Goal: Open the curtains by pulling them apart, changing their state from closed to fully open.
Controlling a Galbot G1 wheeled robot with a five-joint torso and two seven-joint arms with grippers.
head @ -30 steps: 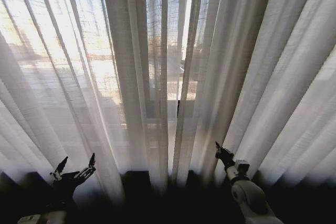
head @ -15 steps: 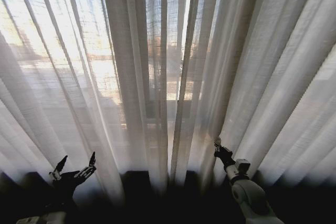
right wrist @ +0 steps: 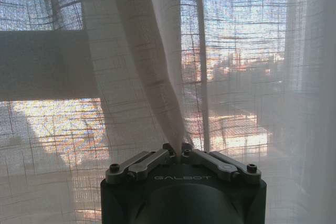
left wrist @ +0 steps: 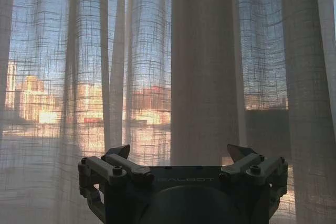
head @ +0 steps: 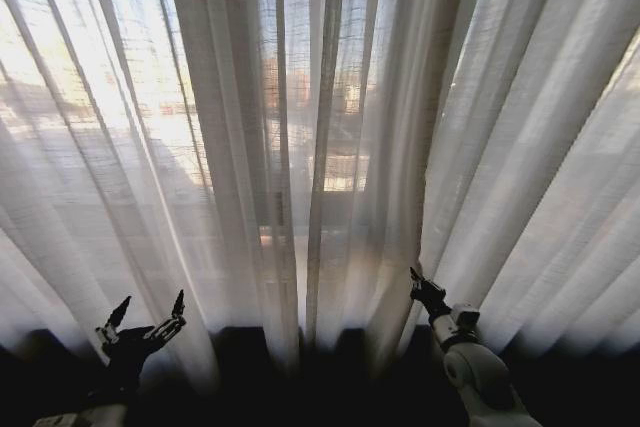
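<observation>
With my right gripper (right wrist: pixel 181 149) pinched on a curtains (head: pixel 330 127) fold and my left gripper (head: pixel 148 311) spread empty, they hang closed; parting remains.

Curtains (head: pixel 330 147) cut off at top

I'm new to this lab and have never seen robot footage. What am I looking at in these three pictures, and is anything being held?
A two-armed wheeled robot faces sheer white curtains, hanging closed over a window. The wide picture is from its head camera, looking forward and down. There the left gripper hangs low, fingers spread, holding nothing. The right gripper has pinched a curtain fold. The other two pictures come from cameras on each wrist: one shows the open left gripper facing the fabric, the other the right gripper shut on a fold.
</observation>
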